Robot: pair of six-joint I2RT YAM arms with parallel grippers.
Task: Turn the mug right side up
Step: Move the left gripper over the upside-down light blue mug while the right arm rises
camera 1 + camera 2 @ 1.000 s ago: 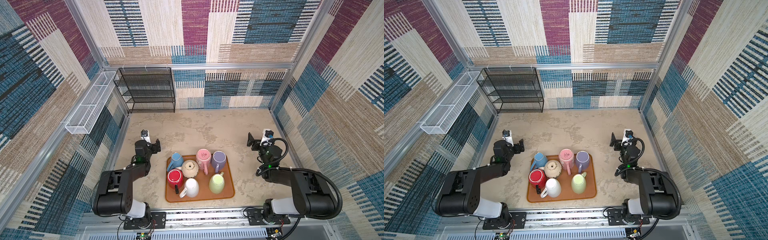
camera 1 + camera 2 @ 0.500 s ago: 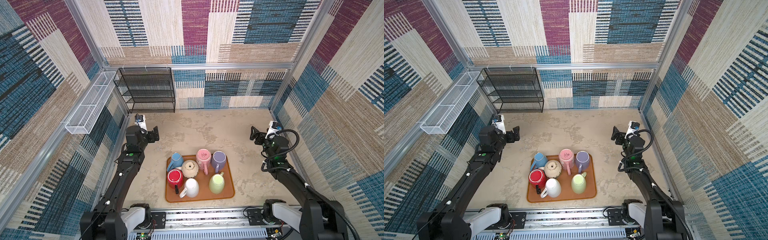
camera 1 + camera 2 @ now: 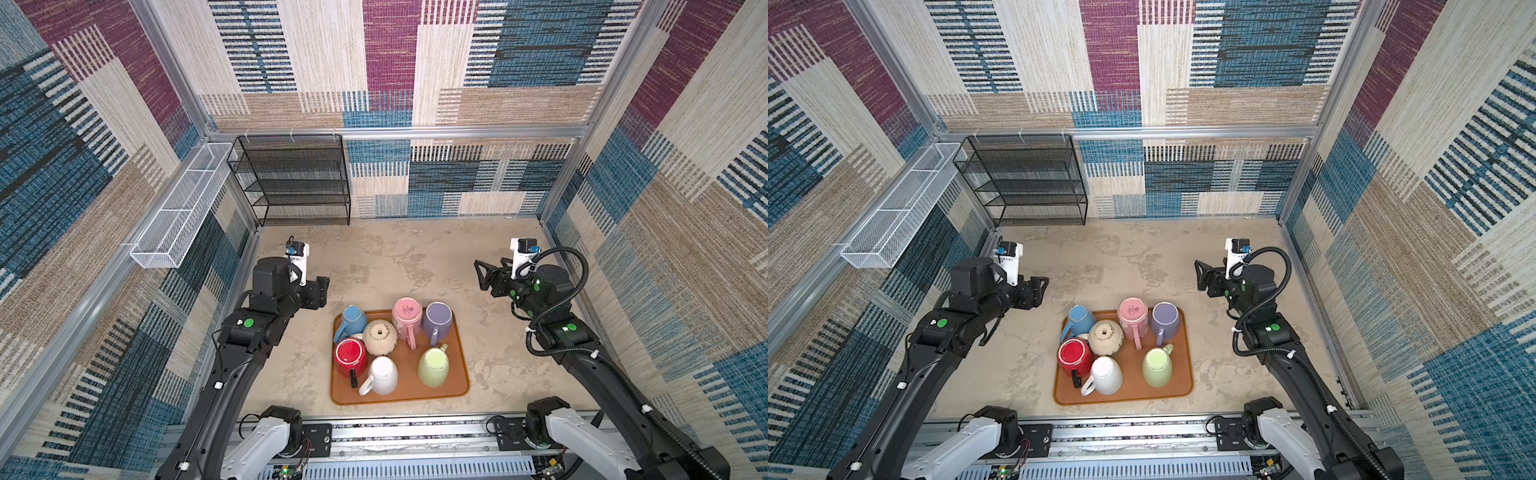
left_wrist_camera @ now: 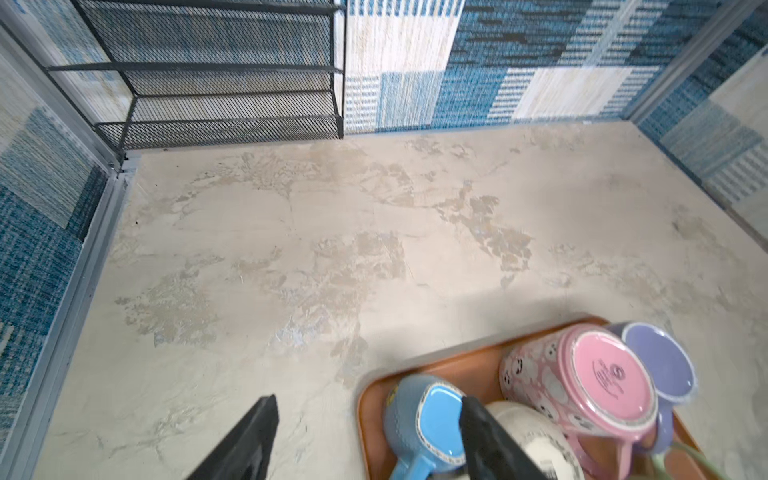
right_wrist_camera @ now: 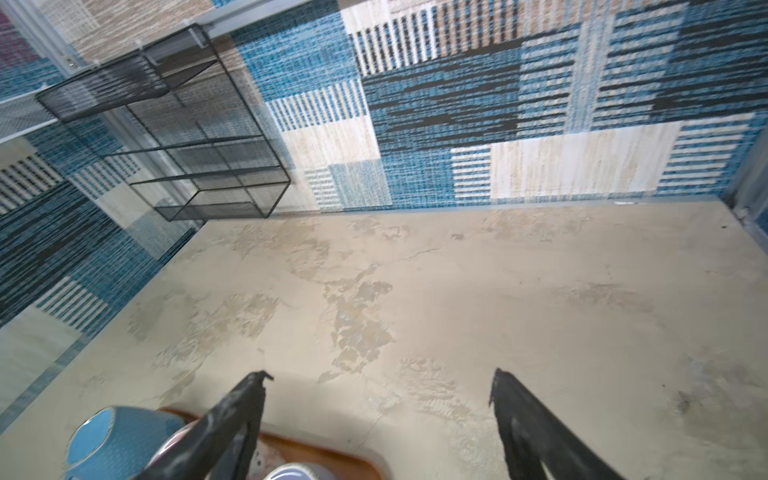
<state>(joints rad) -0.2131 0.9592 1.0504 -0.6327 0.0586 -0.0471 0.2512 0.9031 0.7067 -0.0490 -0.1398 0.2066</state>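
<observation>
a black mesh shelf rack (image 3: 291, 178) with several tiers hangs just above the mottled beige tabletop (image 3: 395, 257) in the far left corner, against the back wall. a long, narrow white wire basket (image 3: 178, 212), divided into compartments, hangs along the left wall's metal frame, near the rack's top. an orange-brown tray (image 3: 409, 388) lies near the front edge, about midway across. woven patchwork panels (image 3: 390, 62) in blue, beige and maroon cover the walls.
</observation>
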